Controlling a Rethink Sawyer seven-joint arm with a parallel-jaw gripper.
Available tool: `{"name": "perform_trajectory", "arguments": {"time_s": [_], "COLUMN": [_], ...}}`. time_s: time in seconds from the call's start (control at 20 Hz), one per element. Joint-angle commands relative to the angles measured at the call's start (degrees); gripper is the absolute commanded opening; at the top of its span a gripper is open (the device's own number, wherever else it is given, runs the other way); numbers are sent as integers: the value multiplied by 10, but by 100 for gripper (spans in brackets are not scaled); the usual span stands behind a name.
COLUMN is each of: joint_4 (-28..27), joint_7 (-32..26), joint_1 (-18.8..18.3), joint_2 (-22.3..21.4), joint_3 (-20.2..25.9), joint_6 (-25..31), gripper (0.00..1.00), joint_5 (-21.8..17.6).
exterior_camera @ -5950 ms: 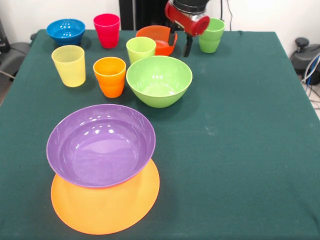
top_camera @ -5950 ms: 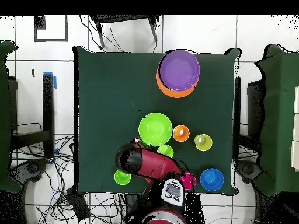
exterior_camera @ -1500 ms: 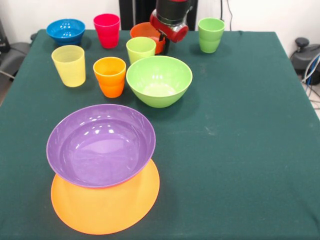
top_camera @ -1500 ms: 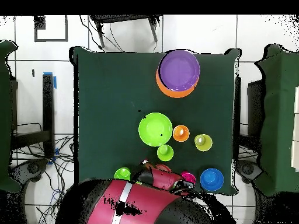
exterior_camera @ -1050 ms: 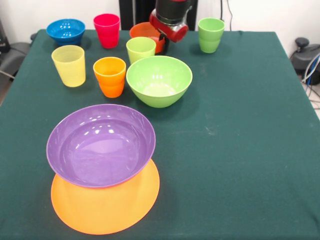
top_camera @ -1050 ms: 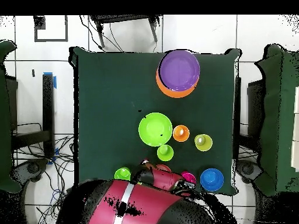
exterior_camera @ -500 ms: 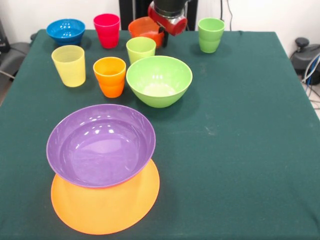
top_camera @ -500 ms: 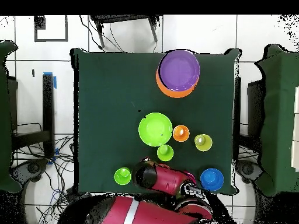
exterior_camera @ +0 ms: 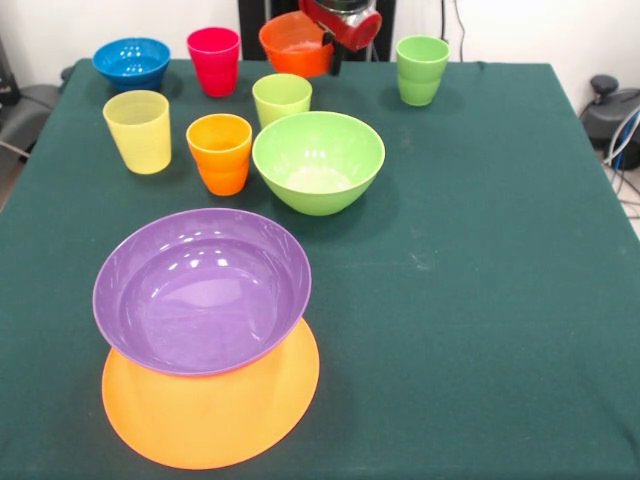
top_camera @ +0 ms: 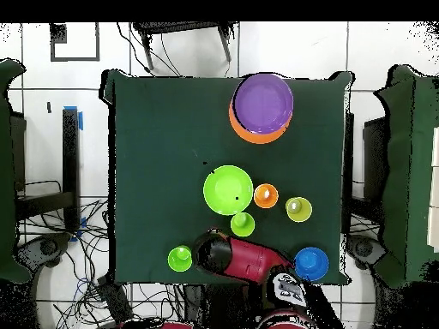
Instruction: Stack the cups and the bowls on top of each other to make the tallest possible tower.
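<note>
Red-and-black tool [exterior_camera: 338, 52] at the far edge of the green-clothed desk [exterior_camera: 480, 250] pinches the rim of the small orange-red plastic bowl [exterior_camera: 293, 44], which hangs tilted and clear of the cloth, its opening turned partly toward the front camera. Beside it in the back row sit the small blue glossy bowl [exterior_camera: 131, 62], the red plastic cup [exterior_camera: 214, 61] and, on the other side of the tool, the darker green tumbler [exterior_camera: 422, 70]. Closer to the front camera stand the lime green cup [exterior_camera: 282, 100], the yellow cup [exterior_camera: 138, 131] and the orange cup [exterior_camera: 220, 153], all upright and apart from one another. The medium lime green bowl [exterior_camera: 318, 161] rests just beside the orange and lime cups. Well apart from that cluster, the wide purple bowl [exterior_camera: 202, 291] sits on the large flat orange plate [exterior_camera: 211, 416], shifted off-centre so the orange rim shows mostly on the side nearest the front camera. From overhead, the red arm [top_camera: 244, 259] covers the held bowl and the red cup, reaching across the desk's near edge between the darker green tumbler and the blue bowl.
</note>
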Motion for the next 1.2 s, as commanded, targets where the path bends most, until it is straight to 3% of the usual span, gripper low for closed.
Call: {"name": "perform_trajectory", "arguments": {"time_s": [0.05,0.8,1.2], "joint_4": [-21,-132,-209], "joint_7": [3,-14,-19], "joint_1": [-17,-19,-22], "joint_2": [-27,-68,-38], "joint_3": [72,77,82], "joint_6": [73,244,262], "gripper": [0,0,0], "joint_5": [-1,4,-8]}}
